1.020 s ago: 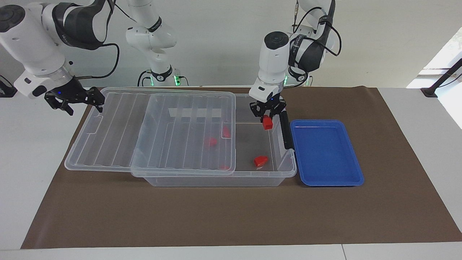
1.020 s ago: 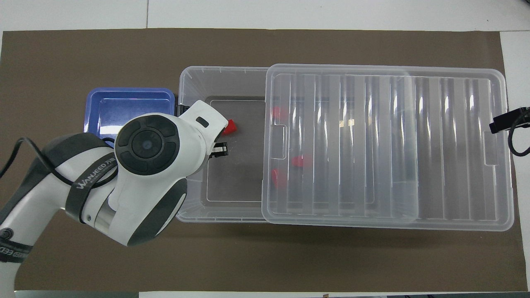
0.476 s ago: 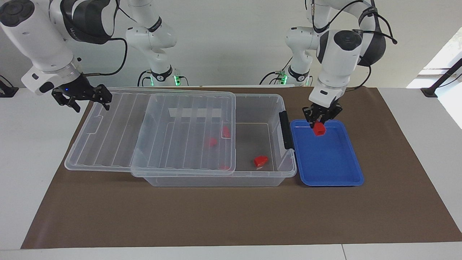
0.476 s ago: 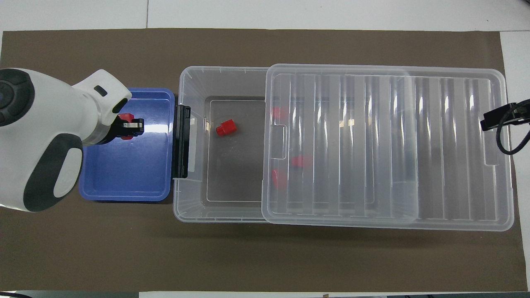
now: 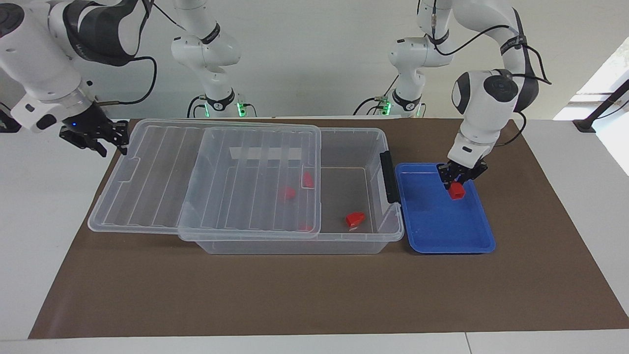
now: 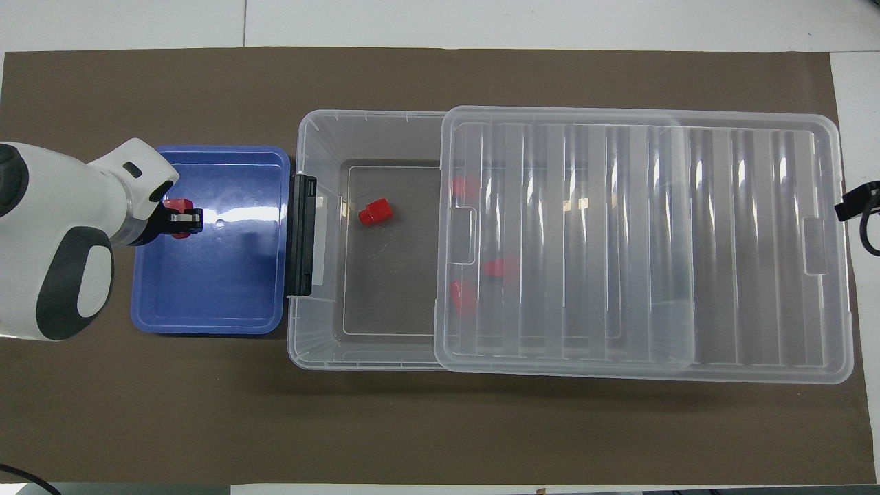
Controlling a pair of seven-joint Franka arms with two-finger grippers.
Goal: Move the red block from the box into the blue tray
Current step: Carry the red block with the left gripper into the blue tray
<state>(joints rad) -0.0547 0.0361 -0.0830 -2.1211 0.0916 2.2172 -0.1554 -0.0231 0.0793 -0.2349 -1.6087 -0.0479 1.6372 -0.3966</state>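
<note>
My left gripper (image 5: 457,186) is shut on a red block (image 5: 457,192) and holds it low over the blue tray (image 5: 442,231), above the part farther from the robots. In the overhead view the left gripper (image 6: 180,220) and its red block (image 6: 174,204) are over the tray (image 6: 213,295). The clear box (image 5: 344,246) stands beside the tray, its ribbed lid (image 5: 245,172) slid toward the right arm's end. A loose red block (image 5: 355,219) lies in the uncovered part. My right gripper (image 5: 100,140) is open and hangs by the lid's end.
More red blocks (image 5: 287,192) show through the lid (image 6: 639,240). The box's black handle clip (image 5: 388,177) faces the tray. A brown mat (image 5: 295,295) covers the table under everything.
My left gripper carried the red block from over the box's open end across to the blue tray and lowered it there. My right gripper shifted slightly by the lid's end.
</note>
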